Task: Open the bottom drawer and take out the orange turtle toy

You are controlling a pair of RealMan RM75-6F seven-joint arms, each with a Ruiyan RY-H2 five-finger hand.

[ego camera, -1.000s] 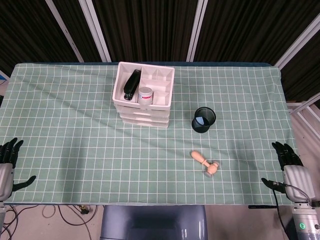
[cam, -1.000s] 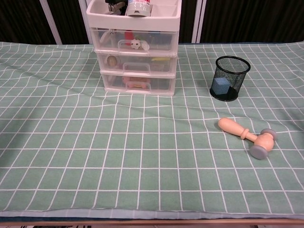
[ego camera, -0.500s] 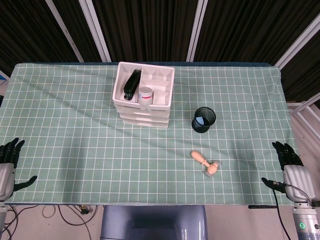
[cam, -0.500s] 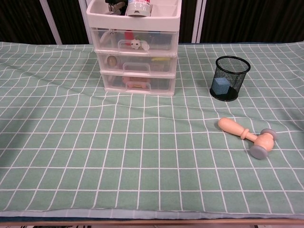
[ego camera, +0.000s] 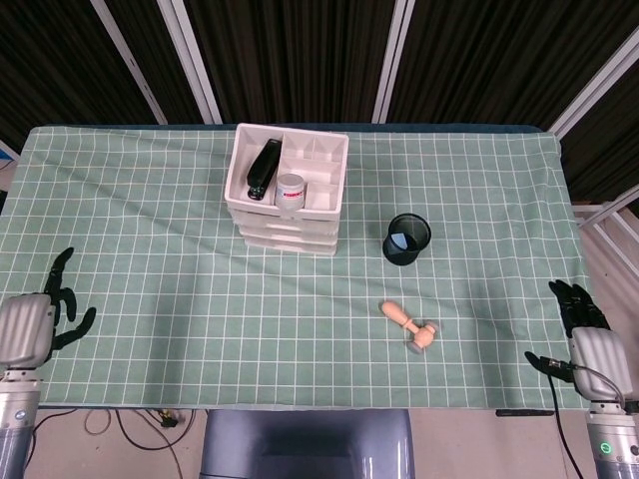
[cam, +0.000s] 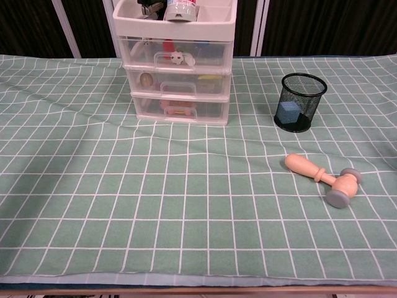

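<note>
The head view shows both hands; the chest view shows neither. The left hand (ego camera: pixel 30 324) lies at the near left edge of the table (ego camera: pixel 150 299) with fingers spread and nothing in them; the right hand (ego camera: pixel 589 344) lies at the near right corner, fingers apart and likewise holding nothing.

The chest view alone shows the fronts of the drawer unit (cam: pixel 177 62); the bottom drawer (cam: pixel 180 108) is pushed in flush with the two above it. Through its clear front the orange turtle toy (cam: pixel 175 108) appears just behind the handle, near the drawer's middle; its long axis runs left to right, parallel to the drawer front; which end is the head cannot be told through the plastic.

The head view shows the open top tray of the unit, holding a black stapler (ego camera: pixel 265 168) and a white jar (ego camera: pixel 290 190). A black mesh cup (cam: pixel 299 102) stands to the right of the unit; a wooden hammer (cam: pixel 322 180) lies nearer the front edge.
</note>
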